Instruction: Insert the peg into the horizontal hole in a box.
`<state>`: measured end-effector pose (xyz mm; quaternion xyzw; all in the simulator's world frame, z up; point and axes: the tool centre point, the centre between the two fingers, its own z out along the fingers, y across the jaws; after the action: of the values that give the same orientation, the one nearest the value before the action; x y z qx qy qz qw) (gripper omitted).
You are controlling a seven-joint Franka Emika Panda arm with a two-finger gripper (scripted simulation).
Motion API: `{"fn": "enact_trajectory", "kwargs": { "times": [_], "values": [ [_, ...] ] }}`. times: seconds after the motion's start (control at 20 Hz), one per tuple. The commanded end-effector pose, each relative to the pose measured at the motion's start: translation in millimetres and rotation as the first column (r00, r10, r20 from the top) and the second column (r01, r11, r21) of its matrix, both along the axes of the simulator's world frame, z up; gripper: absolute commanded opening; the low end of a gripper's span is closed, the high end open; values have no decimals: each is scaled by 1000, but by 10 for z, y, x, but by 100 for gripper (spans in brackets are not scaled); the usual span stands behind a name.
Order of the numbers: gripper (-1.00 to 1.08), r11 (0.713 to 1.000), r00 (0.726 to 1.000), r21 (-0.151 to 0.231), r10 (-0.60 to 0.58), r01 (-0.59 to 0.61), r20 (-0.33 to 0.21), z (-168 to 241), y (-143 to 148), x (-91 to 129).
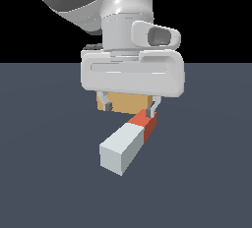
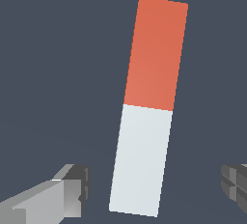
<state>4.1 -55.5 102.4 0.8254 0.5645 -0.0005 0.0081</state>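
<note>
Peg (image 1: pixel 129 142) flat on the dark floor (image 1: pixel 44 173), pale half toward the exterior camera, red-orange end pointing back toward the box (image 1: pixel 129 102). Box partly hidden behind the gripper body; hole not visible in either view. In the wrist view, only a thin tan strip of box showing beyond the peg's red tip, a gap of floor between the two.

Gripper (image 1: pixel 130 106) hovering above the peg's red end, fingers spread wide and holding nothing. Wrist view confirms: one finger (image 2: pixel 58 194) to one side of the pale half, the other (image 2: pixel 235 182) well off to the opposite side, floor showing on both sides of the bar. Peg closer to one finger than the other, and lying not quite square to the line across the jaws.

Step in hand, by the look of it: descent for the grasp. Worth doing well:
- shift sideways to centre the bar between the fingers before lowering
- turn the wrist slightly to square the pads with the long faces
- grip on the pale half, leaving the red end free as the leading tip
- lower far enough for full pad contact without scraping the floor
- close gently and evenly, so no nudging or spinning of the bar
</note>
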Motion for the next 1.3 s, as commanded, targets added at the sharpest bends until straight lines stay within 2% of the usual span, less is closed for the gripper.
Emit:
{"fn": "enact_trajectory", "kwargs": {
  "times": [0.0, 0.35, 0.7, 1.25],
  "values": [
    [100, 998, 998, 5, -55, 55, -3, -106, -39, -19],
    [100, 991, 991, 12, -134, 134, -8, -264, -91, -54],
    [100, 991, 991, 12, -133, 134, -9, -320, -93, -59],
    [100, 990, 990, 14, -141, 142, -8, -761, -91, -67]
  ]
}}
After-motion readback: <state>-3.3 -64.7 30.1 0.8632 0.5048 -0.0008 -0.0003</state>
